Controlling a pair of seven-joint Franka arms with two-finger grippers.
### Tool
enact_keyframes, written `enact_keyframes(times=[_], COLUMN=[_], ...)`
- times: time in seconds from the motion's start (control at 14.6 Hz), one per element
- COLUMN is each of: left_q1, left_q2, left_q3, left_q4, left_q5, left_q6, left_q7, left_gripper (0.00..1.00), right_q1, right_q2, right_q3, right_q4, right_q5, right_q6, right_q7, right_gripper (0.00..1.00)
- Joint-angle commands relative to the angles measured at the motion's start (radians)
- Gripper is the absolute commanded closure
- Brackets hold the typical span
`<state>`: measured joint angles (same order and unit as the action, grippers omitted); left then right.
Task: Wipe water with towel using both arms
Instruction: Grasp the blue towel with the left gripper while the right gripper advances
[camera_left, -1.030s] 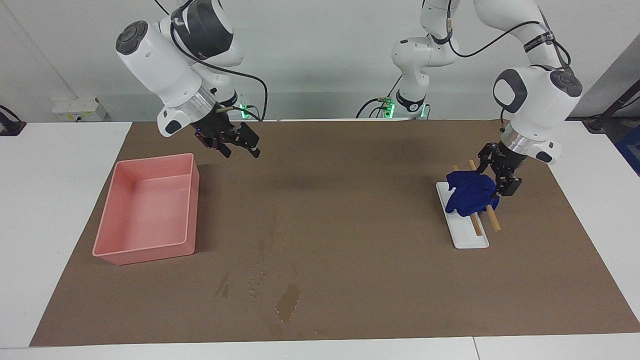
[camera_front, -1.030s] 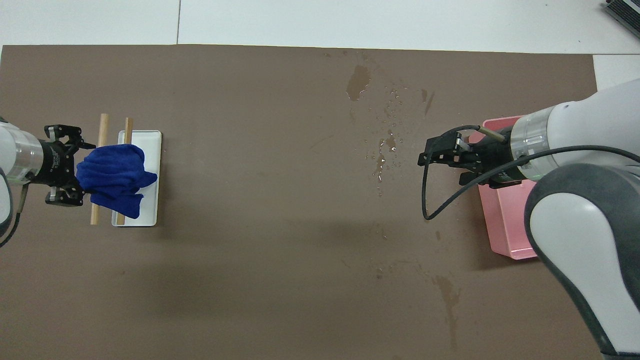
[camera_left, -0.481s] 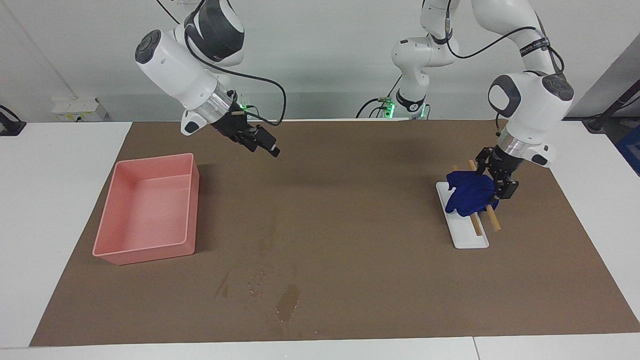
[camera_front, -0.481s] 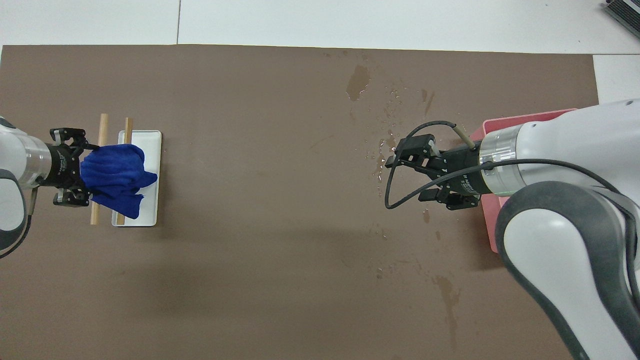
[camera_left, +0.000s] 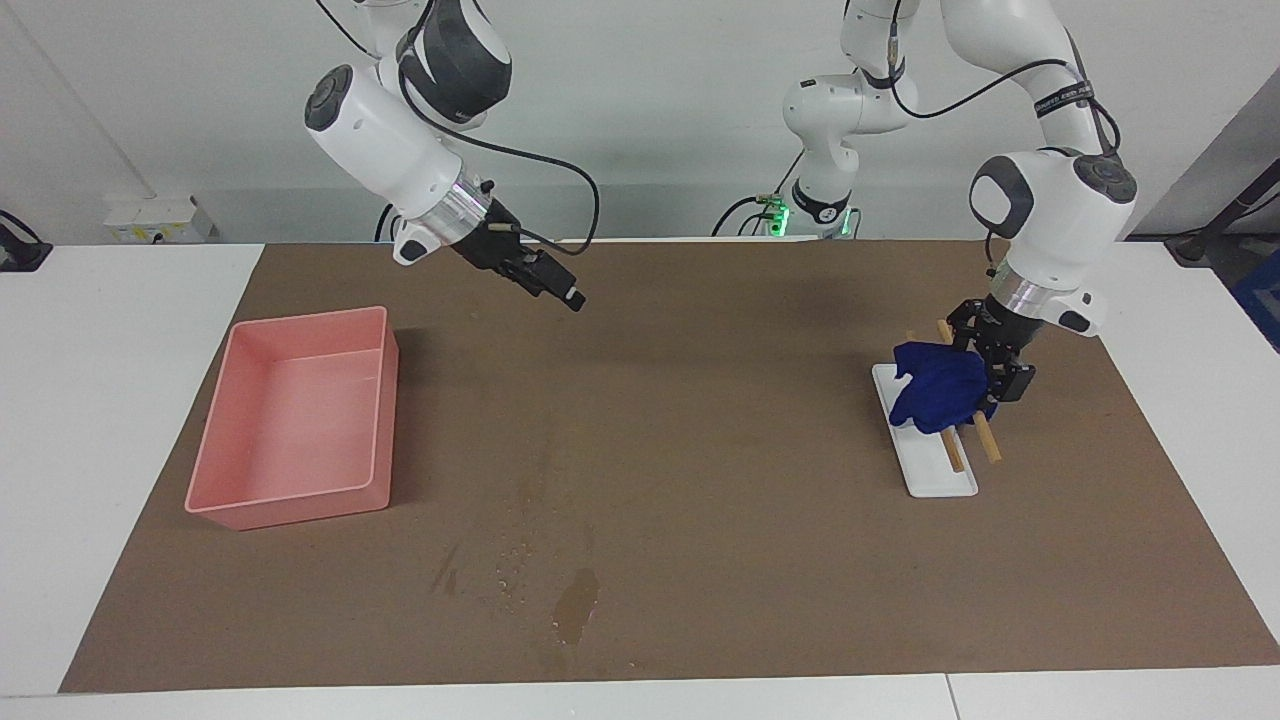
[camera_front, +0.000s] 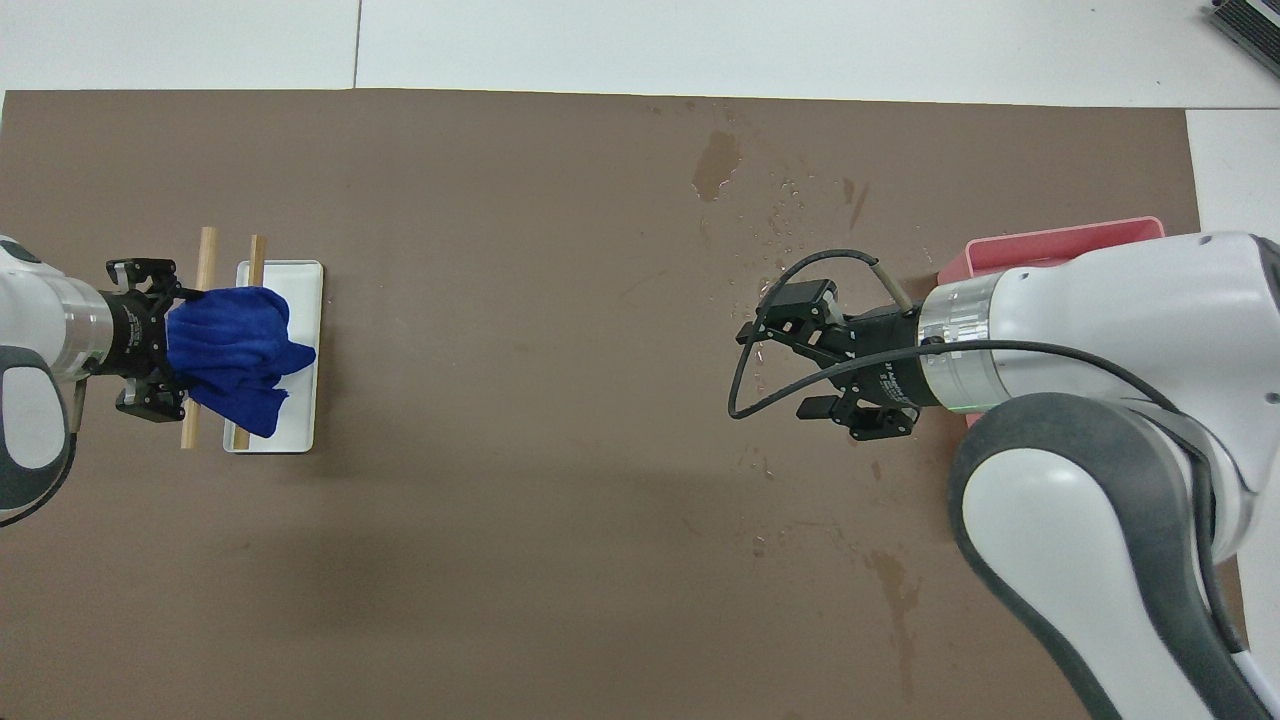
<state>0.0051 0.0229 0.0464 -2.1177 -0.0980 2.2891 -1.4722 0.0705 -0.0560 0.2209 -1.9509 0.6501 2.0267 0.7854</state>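
Left gripper (camera_left: 985, 375): low at the left arm's end of the tabletop (camera_left: 130, 330), right at the towel; fingers (camera_front: 150, 405) spread wide on either side of the cloth's edge, not clenched on it.
Towel (camera_left: 938, 397): deep blue, bunched, draped over two wooden sticks (camera_front: 207, 262) and a white tray (camera_front: 306, 300); its edge sits between the left fingers.
White tray: flat on the brown mat (camera_left: 700, 420), under the towel, part of it just past the left fingers.
Wooden sticks: one over the tray, one beside it, both along its length, ends poking out from under the cloth beside the left fingers.
Right gripper (camera_left: 560, 285): up in the air over the mat, tilted downward; fingers (camera_front: 815, 297) released, grasping nothing.
Water (camera_left: 575, 605): dark patch with droplets and streaks on the mat near the edge away from the robots, some droplets below the right fingers.
Pink bin (camera_left: 290, 420): at the right arm's end of the tabletop, beside the right gripper, nothing visible in it.
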Motion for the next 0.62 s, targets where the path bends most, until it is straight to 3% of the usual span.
enact_keyframes(times=[0.0,0.14,0.41,0.55], left_q1=[-0.002,-0.005,-0.01,-0.013], left_q2=[-0.006,-0.006,-0.001,0.003], left_q3=[0.0,0.0,0.0,-0.002], left_q4=[-0.035,-0.03,-0.001,0.053], left_q5=[-0.011,-0.009,-0.009,-0.008], left_q6=[0.044,0.044,0.017,-0.067], left_q7=[0.004,0.013,0.026,0.024], left_gripper=[0.35,1.0,1.0,1.0], right_q1=[0.003,0.031,0.083,0.107], right_q2=[-0.033,-0.031,-0.03,-0.027], right_q3=[0.003,0.003,0.003,0.003], right_q4=[-0.042,-0.049,-0.077,-0.091], right_q5=[0.095,0.127,0.183,0.189], right_q6=[0.058,0.107,0.199,0.23], right_q7=[0.053,0.11,0.182,0.184], right_gripper=[0.0,0.0,0.0,0.0])
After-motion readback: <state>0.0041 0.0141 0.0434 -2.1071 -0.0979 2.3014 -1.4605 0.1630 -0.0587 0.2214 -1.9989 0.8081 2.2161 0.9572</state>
